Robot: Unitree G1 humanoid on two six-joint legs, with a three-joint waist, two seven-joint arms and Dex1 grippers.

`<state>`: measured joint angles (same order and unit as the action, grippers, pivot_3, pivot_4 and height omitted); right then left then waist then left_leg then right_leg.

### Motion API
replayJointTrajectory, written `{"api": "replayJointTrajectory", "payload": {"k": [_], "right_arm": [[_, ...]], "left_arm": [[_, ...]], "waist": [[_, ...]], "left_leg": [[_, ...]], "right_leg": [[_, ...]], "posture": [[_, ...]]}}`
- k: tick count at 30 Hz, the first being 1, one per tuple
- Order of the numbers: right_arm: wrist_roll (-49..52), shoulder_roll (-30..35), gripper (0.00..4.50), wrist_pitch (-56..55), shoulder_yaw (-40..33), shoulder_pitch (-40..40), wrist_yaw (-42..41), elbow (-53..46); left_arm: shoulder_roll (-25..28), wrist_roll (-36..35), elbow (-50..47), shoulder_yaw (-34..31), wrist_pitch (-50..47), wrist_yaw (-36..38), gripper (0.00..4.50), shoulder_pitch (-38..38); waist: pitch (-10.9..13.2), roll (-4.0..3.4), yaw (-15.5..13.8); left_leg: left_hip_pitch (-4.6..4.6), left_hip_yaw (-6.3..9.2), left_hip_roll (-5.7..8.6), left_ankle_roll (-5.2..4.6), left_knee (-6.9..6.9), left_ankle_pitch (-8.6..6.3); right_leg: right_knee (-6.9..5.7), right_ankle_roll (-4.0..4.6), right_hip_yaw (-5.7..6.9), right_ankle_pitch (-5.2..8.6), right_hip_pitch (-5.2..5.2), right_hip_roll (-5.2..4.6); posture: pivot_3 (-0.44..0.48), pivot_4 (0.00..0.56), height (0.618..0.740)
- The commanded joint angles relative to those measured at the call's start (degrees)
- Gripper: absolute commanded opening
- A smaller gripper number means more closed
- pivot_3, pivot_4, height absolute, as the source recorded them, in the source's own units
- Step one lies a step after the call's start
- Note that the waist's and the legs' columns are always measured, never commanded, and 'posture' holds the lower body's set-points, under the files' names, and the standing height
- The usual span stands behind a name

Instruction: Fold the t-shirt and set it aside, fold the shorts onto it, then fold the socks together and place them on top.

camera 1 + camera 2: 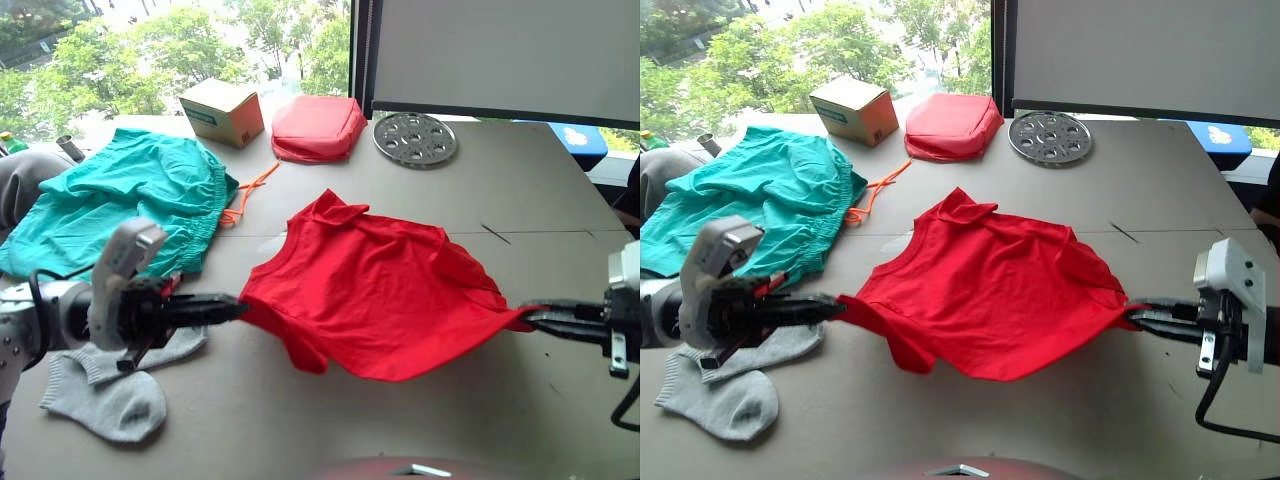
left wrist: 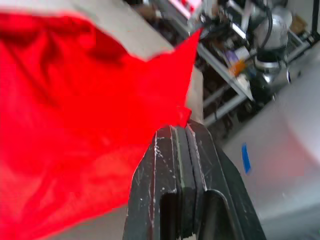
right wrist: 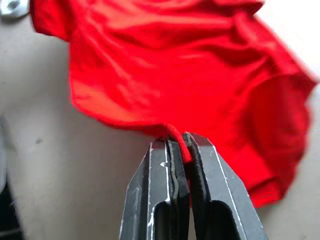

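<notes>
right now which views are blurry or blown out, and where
Left eye view: the window behind the cardboard box is blown out. Left wrist view: the t-shirt and background shelving are blurred, while the left claw is sharp. Right wrist view: the right claw is sharp; the far shirt folds are soft.

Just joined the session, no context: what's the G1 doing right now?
It is on the shirt step. The left gripper and the right gripper are each shut on an opposite edge of the red t-shirt, holding it stretched across the table; no fold is in it yet. The teal shorts lie spread at the far left and the grey socks lie loose at the near left, both untouched. A cardboard box, a red pouch and a perforated metal disc sit along the back edge.
</notes>
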<state>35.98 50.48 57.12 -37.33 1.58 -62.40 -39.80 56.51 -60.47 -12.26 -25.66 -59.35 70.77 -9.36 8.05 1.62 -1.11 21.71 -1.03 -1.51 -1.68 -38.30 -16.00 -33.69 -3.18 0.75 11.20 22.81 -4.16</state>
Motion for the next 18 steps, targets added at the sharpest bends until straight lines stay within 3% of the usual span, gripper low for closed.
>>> {"api": "replayJointTrajectory", "payload": {"k": [1, 3, 7, 10, 13, 16, 18], "right_arm": [[-8.7, -1.2, 0.09, -5.5, 8.8, -12.0, 14.3, 11.6], [-12.3, -1.6, 0.09, -8.5, 13.7, -20.3, 19.3, 16.2], [-25.8, -1.6, 0.09, -18.2, 25.0, -44.4, 33.0, 29.1], [-34.3, -2.2, 0.09, -28.0, 30.0, -58.8, 40.9, 39.3], [-35.2, -3.3, 0.09, -35.0, 30.3, -65.7, 41.9, 44.1], [-34.4, -0.1, 0.09, -37.2, 28.3, -62.7, 38.1, 42.8], [-30.2, 0.6, 0.09, -34.6, 25.0, -57.1, 34.7, 39.1]], "left_arm": [[-8.7, 11.0, 14.0, 6.2, 10.2, -15.4, 0.00, -18.8], [-12.6, 17.5, 22.6, 9.3, 16.5, -19.6, 0.00, -29.7], [-17.6, 30.8, 46.2, 10.6, 38.5, -31.1, 0.00, -54.1], [-16.8, 32.5, 58.0, 7.9, 48.6, -32.5, 0.00, -66.7], [-13.6, 33.8, 62.4, 7.9, 52.8, -27.8, 0.00, -72.8], [-8.1, 28.5, 54.1, 7.7, 40.3, -16.2, 0.00, -70.2], [-4.6, 22.0, 43.2, 7.0, 27.0, -10.9, 0.00, -62.2]], "waist": [[0.1, 0.23, -0.3], [0.0, 0.73, -0.4], [0.2, 0.55, 0.0], [0.2, 0.48, 0.8], [0.2, 0.47, 1.5], [0.2, 0.47, 2.0], [0.2, 0.53, 1.9]], "left_leg": [[0.05, 0.02, 0.15, -0.02, -0.07, 0.03], [0.18, 0.00, 0.59, -0.39, -0.12, 0.29], [0.55, 0.02, 0.92, -0.17, 0.09, 0.46], [1.16, 0.00, 0.91, 0.02, 0.32, 0.59], [1.07, -0.09, 0.91, 0.08, 0.67, 0.66], [0.92, -0.12, 0.88, 0.03, 0.66, 0.64], [0.91, -0.11, 0.84, -0.32, 0.65, 0.60]], "right_leg": [[-0.02, 0.00, -0.07, -0.01, -0.02, -0.01], [-0.08, 0.14, -0.25, -0.12, -0.04, 0.05], [-0.18, 0.21, -0.46, -0.42, 0.35, 0.07], [-0.20, 0.04, -0.45, -0.56, 0.98, 0.08], [-0.11, -0.07, -0.45, -0.63, 0.98, 0.06], [-0.12, -0.12, -0.46, -0.60, 0.82, 0.06], [-0.15, -0.13, -0.49, -0.60, 0.75, 0.04]], "posture": [[0.000, 0.150, 0.739], [0.000, 0.150, 0.739], [0.000, 0.150, 0.739], [0.000, 0.150, 0.739], [0.000, 0.150, 0.739], [0.000, 0.150, 0.739], [0.000, 0.150, 0.739]]}}
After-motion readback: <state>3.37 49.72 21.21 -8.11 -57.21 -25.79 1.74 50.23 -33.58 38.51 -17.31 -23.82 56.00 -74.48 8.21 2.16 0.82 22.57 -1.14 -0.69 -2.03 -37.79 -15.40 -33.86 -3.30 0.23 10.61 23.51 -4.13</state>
